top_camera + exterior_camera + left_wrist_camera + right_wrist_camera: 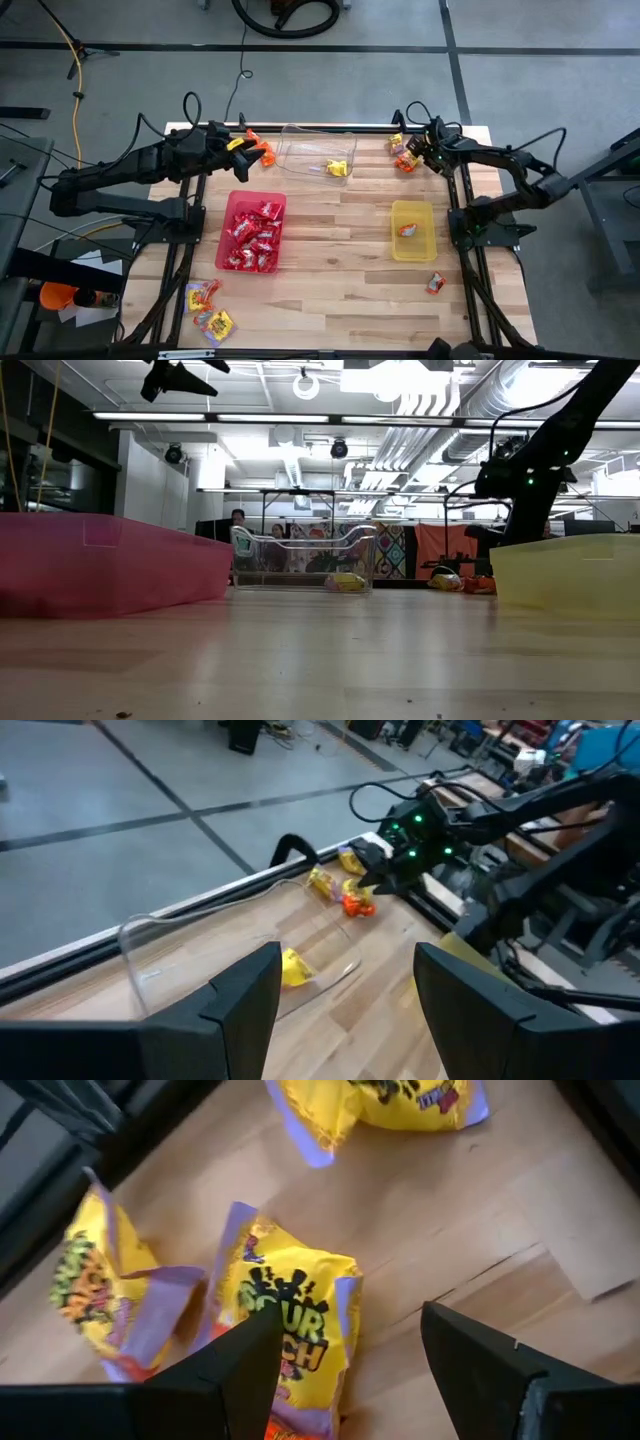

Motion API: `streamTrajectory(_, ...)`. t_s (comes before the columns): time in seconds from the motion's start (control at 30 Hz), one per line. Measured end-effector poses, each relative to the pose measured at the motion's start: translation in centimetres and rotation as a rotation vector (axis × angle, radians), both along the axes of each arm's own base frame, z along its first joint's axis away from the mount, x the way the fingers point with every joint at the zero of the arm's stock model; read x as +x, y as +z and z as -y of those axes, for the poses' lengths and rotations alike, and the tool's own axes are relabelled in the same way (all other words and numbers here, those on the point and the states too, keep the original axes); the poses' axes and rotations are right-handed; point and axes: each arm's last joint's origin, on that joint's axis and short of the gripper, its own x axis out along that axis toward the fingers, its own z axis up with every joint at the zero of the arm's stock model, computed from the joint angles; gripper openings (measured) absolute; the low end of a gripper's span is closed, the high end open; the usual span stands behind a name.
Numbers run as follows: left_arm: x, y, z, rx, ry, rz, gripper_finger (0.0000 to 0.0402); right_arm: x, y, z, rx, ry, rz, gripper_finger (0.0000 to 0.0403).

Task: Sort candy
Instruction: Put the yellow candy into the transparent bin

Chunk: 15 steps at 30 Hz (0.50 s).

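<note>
Now, step: a yellow packet [290, 1330] at the bench's [350, 310] far right corner is being lined up for pickup by the right claw [340, 1370].
Right claw: spread wide, hovering over the packet, nothing pinched.
How to do it well: the claw should be lowered straight so one packet sits between the fingers; the neighbouring packet [95, 1285] just beside it is best left out of the pinch.
Left claw [345, 995]: spread, empty, held above the far left by the clear tray [292, 150].
Candy look: small shiny crinkled wrappers, yellow with purple edges here.
Candy spread: red ones piled in the red tray [236, 198], one in the yellow tray [425, 212], one yellow in the clear tray, strays at the corners.
</note>
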Motion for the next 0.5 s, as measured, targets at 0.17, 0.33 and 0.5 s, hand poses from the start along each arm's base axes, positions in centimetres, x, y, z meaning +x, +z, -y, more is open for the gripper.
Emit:
streamTrajectory(0.17,-0.1,-0.1,-0.6,0.017,0.024,-0.026,0.0216,0.2,-0.8,0.3,0.021,0.005,-0.02,0.0225)
streamTrajectory(0.33,-0.2,-0.1,-0.9,0.054,0.016,-0.05,0.0216,0.0,-1.1,0.1,0.046,-0.003,-0.057,0.0138)
streamTrajectory(0.5,-0.7,0.1,-1.3,0.088,0.018,-0.06,0.0216,0.4,-0.7,-0.7,0.028,0.115,-0.109,0.0013)
